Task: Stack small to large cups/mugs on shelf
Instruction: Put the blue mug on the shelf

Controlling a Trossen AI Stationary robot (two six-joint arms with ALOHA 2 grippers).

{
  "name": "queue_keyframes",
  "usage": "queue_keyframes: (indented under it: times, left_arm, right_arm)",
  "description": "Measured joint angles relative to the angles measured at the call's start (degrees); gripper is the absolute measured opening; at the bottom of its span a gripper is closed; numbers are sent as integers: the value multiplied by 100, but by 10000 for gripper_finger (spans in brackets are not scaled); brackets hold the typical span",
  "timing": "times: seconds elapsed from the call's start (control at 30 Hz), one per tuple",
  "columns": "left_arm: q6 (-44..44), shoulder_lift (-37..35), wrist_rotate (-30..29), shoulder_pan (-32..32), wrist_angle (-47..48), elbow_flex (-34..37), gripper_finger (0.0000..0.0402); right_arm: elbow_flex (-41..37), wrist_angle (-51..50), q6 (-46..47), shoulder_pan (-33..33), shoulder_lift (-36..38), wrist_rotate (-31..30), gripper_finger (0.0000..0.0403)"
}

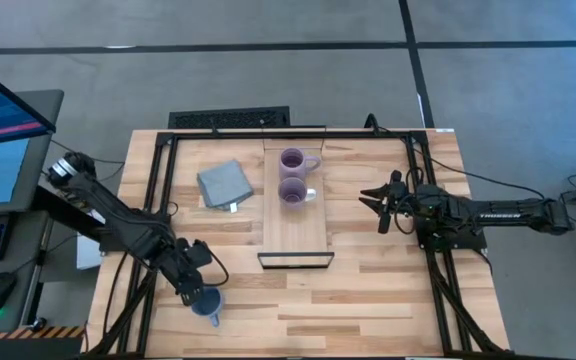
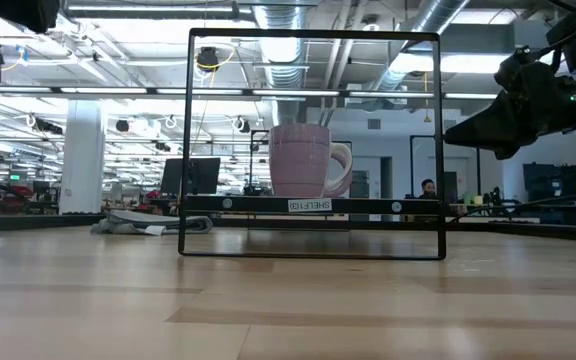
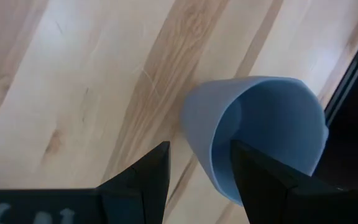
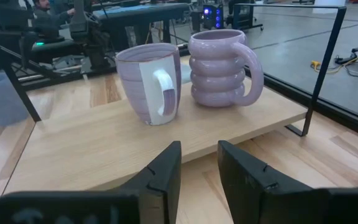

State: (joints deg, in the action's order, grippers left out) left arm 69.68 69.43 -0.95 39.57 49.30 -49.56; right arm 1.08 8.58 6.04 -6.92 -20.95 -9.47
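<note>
A blue mug (image 1: 208,303) stands on the tabletop near the front left. My left gripper (image 1: 194,290) is open over it. One finger (image 3: 263,186) stands over the mug's mouth (image 3: 272,130), the other (image 3: 145,183) outside its wall. Two lavender mugs stand on their bases, side by side, on the far half of the light-wood shelf (image 1: 296,235): a ribbed one (image 4: 219,68) and a smooth one (image 4: 149,84). My right gripper (image 1: 376,205) is open and empty above the table, to the right of the shelf, pointing at the mugs. My left gripper is still above the blue mug's near wall (image 3: 201,146), coming slanting from above. Bare wood shows between the outer finger and the wall.
A folded grey-blue cloth (image 1: 224,183) lies left of the shelf. A black frame (image 2: 313,40) rises at each end of the shelf, and black rails (image 1: 158,190) run along the table's sides. Bare slatted tabletop (image 1: 368,300) lies at the front right.
</note>
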Motion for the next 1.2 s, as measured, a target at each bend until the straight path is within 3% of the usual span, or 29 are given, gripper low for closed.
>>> queue_keyframes:
  times: [0.47, 0.97, 1.2]
  left_arm:
    - [-52, 508, 328, -44, -72, 4, 158]
    - [-1616, 522, 125, -260, -90, 4, 158]
    - [-1395, 530, 104, -260, -76, 4, 158]
  right_arm:
    - [0, 0, 2, 0, 0, 0, 127]
    - [0, -91, 2, -1, 1, 0, 127]
    - [0, -101, 2, 0, 2, 0, 127]
